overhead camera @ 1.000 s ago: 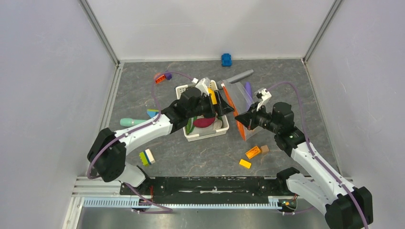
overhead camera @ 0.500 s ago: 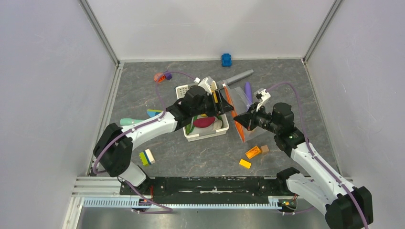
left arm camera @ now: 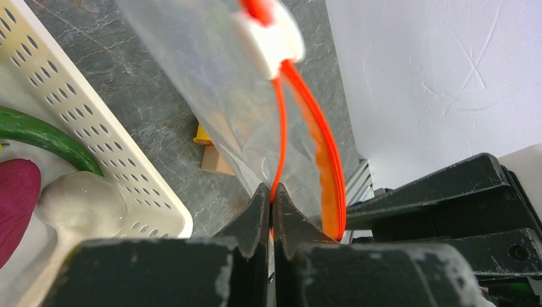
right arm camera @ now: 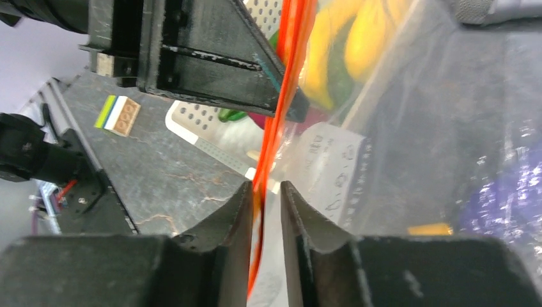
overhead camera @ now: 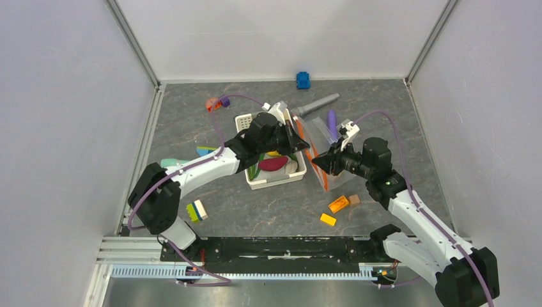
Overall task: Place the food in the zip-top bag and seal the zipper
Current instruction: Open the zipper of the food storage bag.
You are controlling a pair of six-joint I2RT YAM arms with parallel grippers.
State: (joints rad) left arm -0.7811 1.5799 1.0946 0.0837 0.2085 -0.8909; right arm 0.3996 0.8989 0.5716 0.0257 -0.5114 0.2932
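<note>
Zip-top bag (overhead camera: 317,135): stands on edge near the middle of the worktop (overhead camera: 255,204), just right of the white slotted basket (left arm camera: 83,137), suspended between both arms. Zipper (left arm camera: 330,173): orange-red strip along the bag's mouth, its two halves parted along part of their length. Left pincer (left arm camera: 271,199): near the middle of the mouth, fingers pressed together, clamped on one thin half of the zipper. Right pincer (right arm camera: 265,192): also near the middle of the mouth, fingers a narrow gap apart, the zipper running through that gap, against one finger and clear of the other. Food: a green cucumber (left arm camera: 38,131), a purple-red sweet potato (left arm camera: 14,198) and a whitish piece (left arm camera: 80,203) lie in the basket. Yellow pieces (right arm camera: 345,38) show through the clear film; whether they are inside the bag cannot be told.
</note>
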